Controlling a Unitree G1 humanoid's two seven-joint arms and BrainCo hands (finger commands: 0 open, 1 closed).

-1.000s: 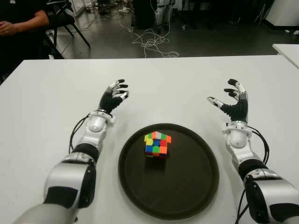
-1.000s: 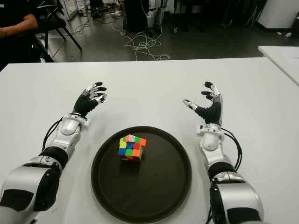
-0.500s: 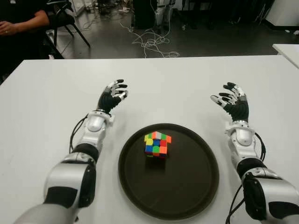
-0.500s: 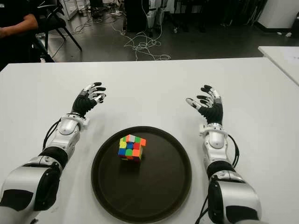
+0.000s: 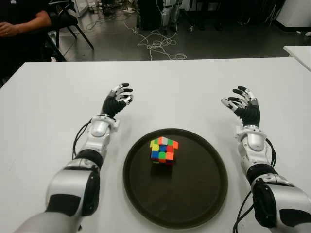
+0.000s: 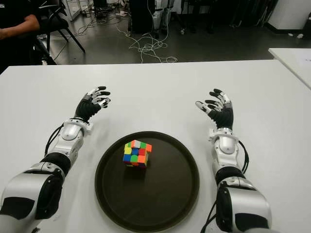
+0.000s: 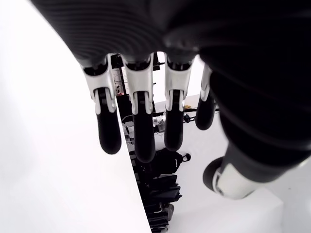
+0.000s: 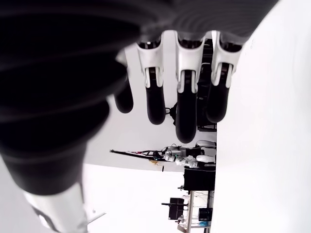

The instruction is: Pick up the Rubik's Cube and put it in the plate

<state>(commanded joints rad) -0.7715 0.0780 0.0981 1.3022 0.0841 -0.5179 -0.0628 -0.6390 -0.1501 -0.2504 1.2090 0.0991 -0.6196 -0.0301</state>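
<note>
A multicoloured Rubik's Cube sits inside the round dark plate, a little left of its middle and toward its far side. My left hand is over the white table beyond the plate's left edge, fingers relaxed and holding nothing. My right hand is over the table beyond the plate's right edge, fingers spread and holding nothing. Both wrist views show extended fingers and fingers with nothing between them.
The white table stretches wide around the plate. A person's arm and chairs show past the far left corner. Cables lie on the floor beyond the far edge. Another white table stands at the right.
My right hand has turned and drawn slightly right, its thumb coming closer to the other fingers. The cube, the plate and my left hand have not moved.
</note>
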